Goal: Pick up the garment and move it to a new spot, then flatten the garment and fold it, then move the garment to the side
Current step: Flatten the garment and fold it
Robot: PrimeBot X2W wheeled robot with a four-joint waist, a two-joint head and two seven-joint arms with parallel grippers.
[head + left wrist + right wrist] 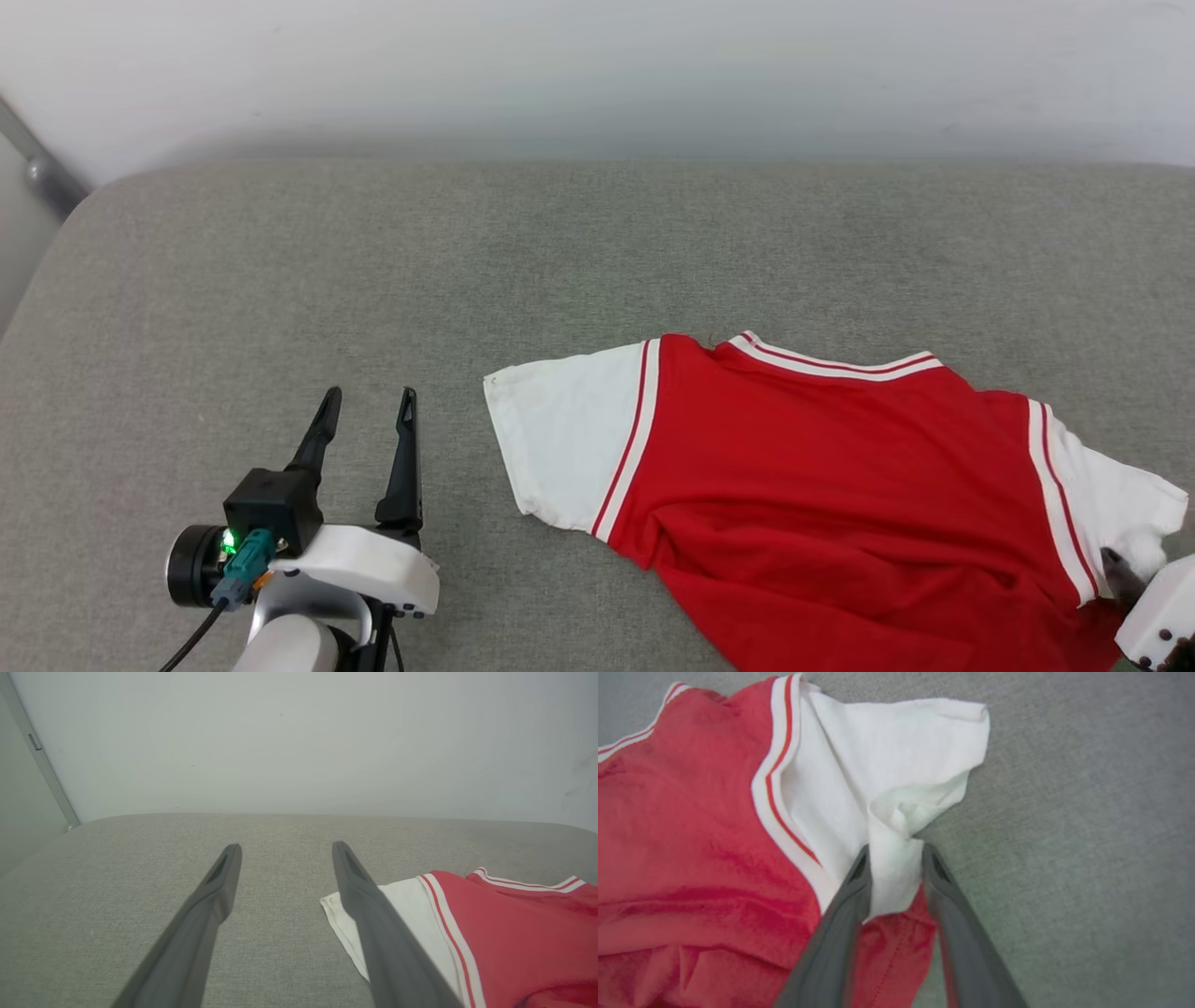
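Grey upholstery (280, 261) carries the garment (822, 485), lying rumpled at the right. Left wrist view: the left gripper (282, 847) hovers with fingers wide apart beside the near white sleeve (411, 914), likely waiting to help. Right wrist view: the right gripper (896, 851) seems to be opening around the other sleeve (887, 765) at its bunched edge, probably to let it go.

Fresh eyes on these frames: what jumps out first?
The red garment with white sleeves, lying rumpled at the right of the grey padded surface. The right gripper has a fold of white sleeve between its fingers; whether it is clamped is unclear. The left gripper hangs open over the surface beside the other sleeve.
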